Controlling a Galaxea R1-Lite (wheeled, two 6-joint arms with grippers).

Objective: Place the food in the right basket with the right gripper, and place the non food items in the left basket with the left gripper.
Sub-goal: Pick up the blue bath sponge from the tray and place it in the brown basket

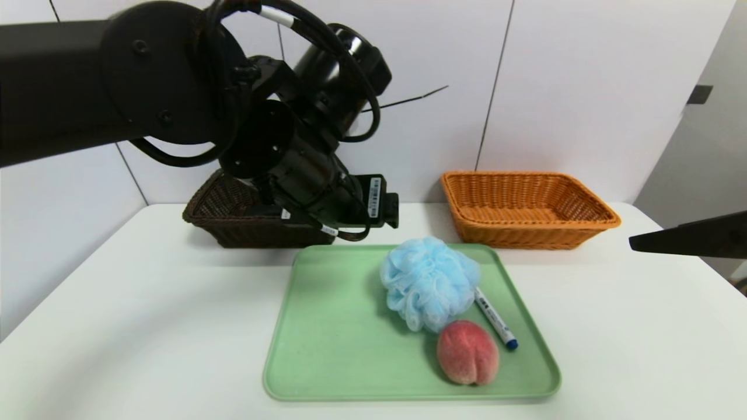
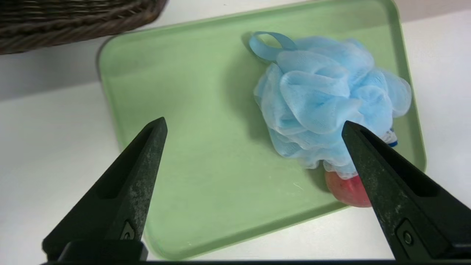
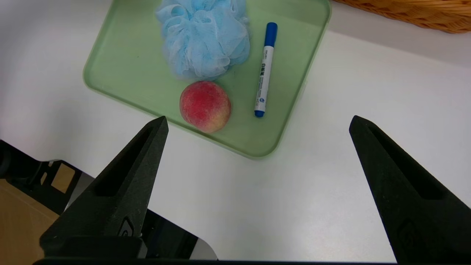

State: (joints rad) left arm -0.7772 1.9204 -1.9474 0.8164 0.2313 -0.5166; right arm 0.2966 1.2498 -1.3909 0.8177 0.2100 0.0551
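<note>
On your white desk (image 1: 117,326), a green tray (image 1: 327,350) sits centre frame in the head view.

On the tray: a light blue mesh bath pouf (image 1: 429,283) toward the tray's upper right; a white marker with blue cap (image 1: 495,319) just beside its right edge, slanting down to the right; a pink-red peach (image 1: 468,352) at lower right, directly below the pouf and left of the marker's tail end.

Behind the tray: a dark brown wicker basket (image 1: 222,216) at centre left, partly hidden by the left arm; an orange-tan wicker basket (image 1: 525,207) at upper right, nothing visible inside.

Left pincer (image 2: 254,129): spread wide, holding nothing, raised above the tray; in its wrist view the pouf lies by one finger, bare tray between the tips.

Right pincer (image 3: 257,123): spread wide, holding nothing, raised off the tray's right side; you see only a fingertip at the right edge of the head view. The peach lies near one finger (image 3: 121,191) in its wrist view.
</note>
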